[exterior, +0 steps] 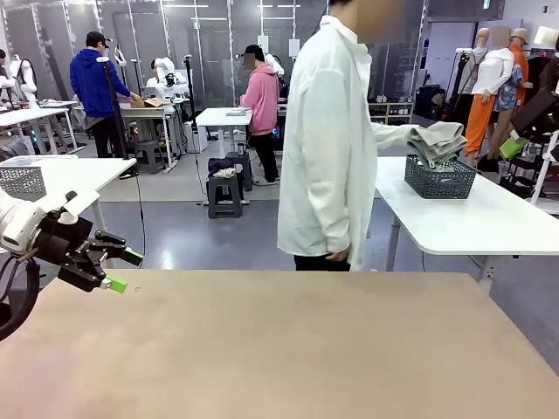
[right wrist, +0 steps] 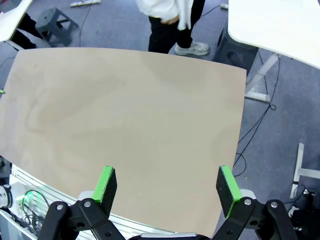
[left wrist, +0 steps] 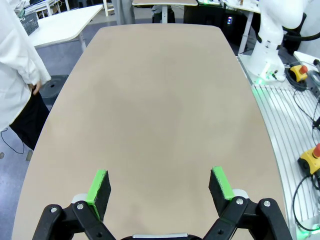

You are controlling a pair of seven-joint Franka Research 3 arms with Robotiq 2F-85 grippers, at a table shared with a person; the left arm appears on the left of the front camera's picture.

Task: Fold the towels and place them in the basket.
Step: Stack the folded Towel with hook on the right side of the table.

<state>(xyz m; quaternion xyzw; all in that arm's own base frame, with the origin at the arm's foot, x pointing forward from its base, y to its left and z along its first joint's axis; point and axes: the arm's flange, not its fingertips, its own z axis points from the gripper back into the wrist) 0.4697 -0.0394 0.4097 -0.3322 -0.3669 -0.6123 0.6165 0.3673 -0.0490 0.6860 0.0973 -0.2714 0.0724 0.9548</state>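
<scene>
Big tan table [exterior: 279, 349], bare on top. Left gripper [exterior: 122, 270] up above the left end of it, fingers spread wide, nothing between them. Green pads [left wrist: 98, 187] far apart in the left wrist view, plain tabletop below. Right gripper [right wrist: 167, 185] spread wide too, holding nothing, hanging high over the near edge of the tan table and looking down on it.

Person in a long white coat [exterior: 327, 140] standing at the far side of the table, turned to the right. One arm stretched out to a pile of towels [exterior: 434, 141]. Pile sitting on top of a dark basket [exterior: 440, 177] with holes in its sides. Towels look pale grey-green and cream from here, too far off to tell each one apart. Cannot tell if the hand is gripping the pile or just touching it. Basket on a white table [exterior: 476, 218] behind and to the right, well apart from the tan table and from both grippers.

Pale grey bin [exterior: 22, 182] with holes on another white table far to the left.
</scene>
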